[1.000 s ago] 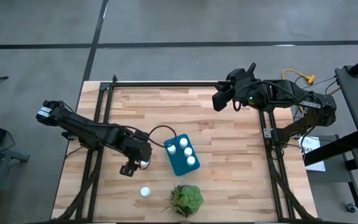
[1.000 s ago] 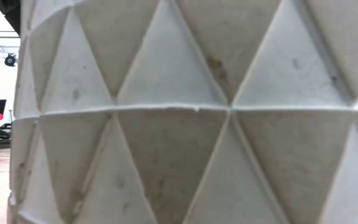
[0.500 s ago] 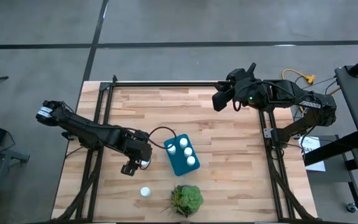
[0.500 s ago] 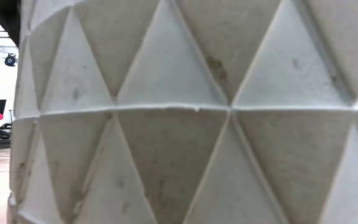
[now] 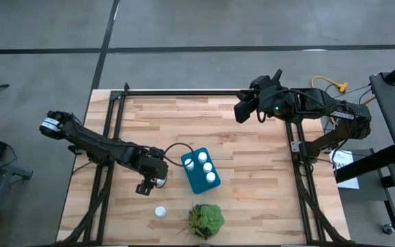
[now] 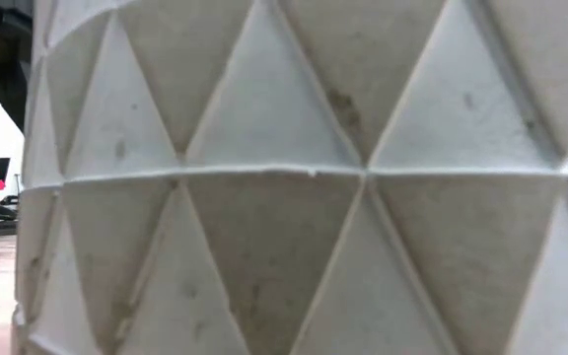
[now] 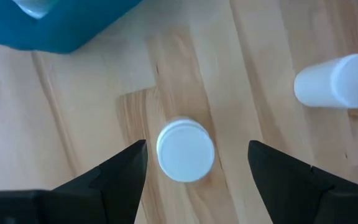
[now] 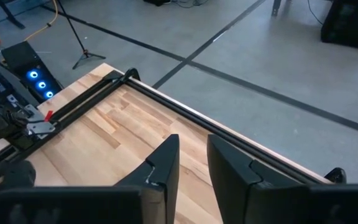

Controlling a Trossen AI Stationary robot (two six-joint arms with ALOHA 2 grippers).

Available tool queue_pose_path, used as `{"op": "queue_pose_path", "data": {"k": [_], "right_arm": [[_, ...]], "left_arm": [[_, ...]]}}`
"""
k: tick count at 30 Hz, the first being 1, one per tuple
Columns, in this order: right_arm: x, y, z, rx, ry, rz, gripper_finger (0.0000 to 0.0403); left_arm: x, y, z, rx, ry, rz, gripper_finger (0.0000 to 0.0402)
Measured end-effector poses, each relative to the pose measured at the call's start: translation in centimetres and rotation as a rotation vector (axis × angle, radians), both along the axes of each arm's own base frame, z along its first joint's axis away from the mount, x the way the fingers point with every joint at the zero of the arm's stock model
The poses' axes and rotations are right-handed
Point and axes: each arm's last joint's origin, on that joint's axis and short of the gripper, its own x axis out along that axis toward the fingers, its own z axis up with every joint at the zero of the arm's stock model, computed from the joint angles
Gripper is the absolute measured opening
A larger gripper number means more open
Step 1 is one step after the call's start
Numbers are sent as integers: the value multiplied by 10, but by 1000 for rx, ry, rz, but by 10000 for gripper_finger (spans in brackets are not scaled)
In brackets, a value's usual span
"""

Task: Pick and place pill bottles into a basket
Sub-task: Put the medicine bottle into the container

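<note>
The table is a light wooden slatted surface bordered by black rails along its far edge and both sides. Resting directly on it are the teal basket near the centre toward the near edge, a leafy green plant at the near edge just beside the basket, one upright pill bottle close to the near edge left of the plant, and a second upright pill bottle just left of the basket.
</note>
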Motion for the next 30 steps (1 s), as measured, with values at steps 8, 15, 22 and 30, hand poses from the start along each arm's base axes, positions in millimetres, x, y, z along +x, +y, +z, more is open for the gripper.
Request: {"op": "queue_pose_path", "data": {"k": [8,15,22,30], "right_arm": [[0,0,0,0,1,2,75],[0,0,0,0,1,2,70],[0,0,0,2,-2,0,78],[0,0,0,4,-4,-2,74]], "left_arm": [[-1,0,-14,-8,-2,17,260],[-4,2,-25,4,24,26,260],[-3,2,-34,2,10,29,254],[-1,1,-37,17,19,34,205]]}}
